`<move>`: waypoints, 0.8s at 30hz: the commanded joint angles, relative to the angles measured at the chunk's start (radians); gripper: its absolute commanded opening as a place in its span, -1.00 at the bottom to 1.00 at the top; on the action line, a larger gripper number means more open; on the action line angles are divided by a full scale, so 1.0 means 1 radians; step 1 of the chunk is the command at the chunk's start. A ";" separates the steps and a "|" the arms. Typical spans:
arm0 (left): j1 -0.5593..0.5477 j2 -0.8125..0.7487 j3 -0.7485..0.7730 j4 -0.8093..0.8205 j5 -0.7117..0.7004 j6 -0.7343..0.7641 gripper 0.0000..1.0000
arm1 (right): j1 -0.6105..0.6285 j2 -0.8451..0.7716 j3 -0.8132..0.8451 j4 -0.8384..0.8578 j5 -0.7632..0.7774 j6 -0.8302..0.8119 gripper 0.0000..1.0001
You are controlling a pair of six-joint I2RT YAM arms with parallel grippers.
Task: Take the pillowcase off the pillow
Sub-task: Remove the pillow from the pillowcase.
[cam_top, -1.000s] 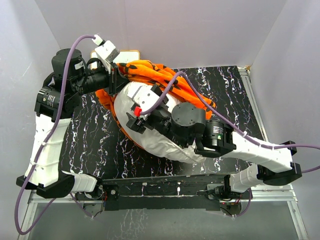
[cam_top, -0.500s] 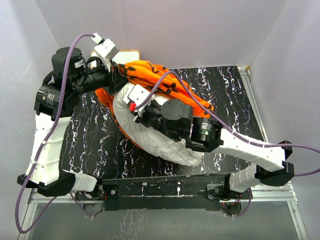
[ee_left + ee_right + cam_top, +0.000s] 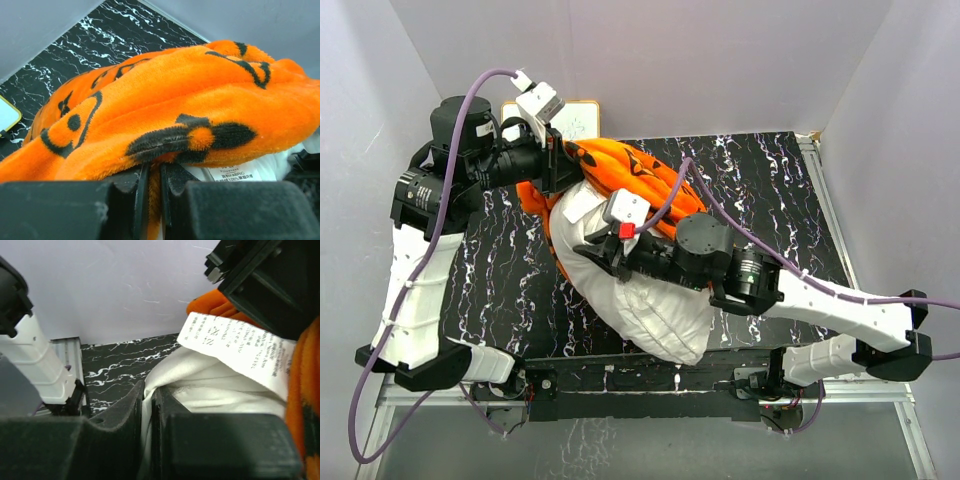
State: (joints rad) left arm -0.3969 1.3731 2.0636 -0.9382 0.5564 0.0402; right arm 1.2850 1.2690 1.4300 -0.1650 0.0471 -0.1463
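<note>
Two grippers are both at work, so you are in the middle of the pulling-apart step. Nearest to the arm bases lies the bare end of the pillow [image 3: 655, 315], out of its cover and held up above the black table [image 3: 770, 180]. A little farther, the right gripper [image 3: 592, 245] has its jaws closed on a fold of the white pillow fabric. The right wrist view shows the cloth pinched between the two fingers, with a printed care label [image 3: 235, 345] just above.

Farther again, the left gripper [image 3: 558, 168] is clamped on the edge of the orange pillowcase [image 3: 640, 175], and the left wrist view shows orange plush squeezed between its pads. The pillowcase is bunched over the far end of the pillow. It seems this end sits inside it, though the arms hide how much. Behind everything, a small whiteboard [image 3: 578, 118] is by the back wall.

For the next move, I judge that you need both grips firm. Draw the pillow toward the near edge while the left arm carries the pillowcase to the far side, until the last white corner comes free.
</note>
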 commanded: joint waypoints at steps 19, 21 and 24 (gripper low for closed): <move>0.006 -0.056 -0.365 0.414 -0.520 0.005 -1.00 | 0.144 -0.301 -0.098 -0.038 0.004 0.082 -0.84; 0.010 -0.088 -0.438 0.397 -0.454 0.009 -1.00 | 0.145 -0.311 -0.087 0.027 0.106 0.041 -0.84; 0.019 -0.106 -0.473 0.347 -0.375 0.005 -1.00 | 0.145 -0.289 -0.048 0.076 0.242 -0.039 -0.84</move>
State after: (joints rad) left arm -0.4290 1.2549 1.6558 -0.5747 0.2188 0.0174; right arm 1.3979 1.0073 1.3109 -0.2413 0.1753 -0.1158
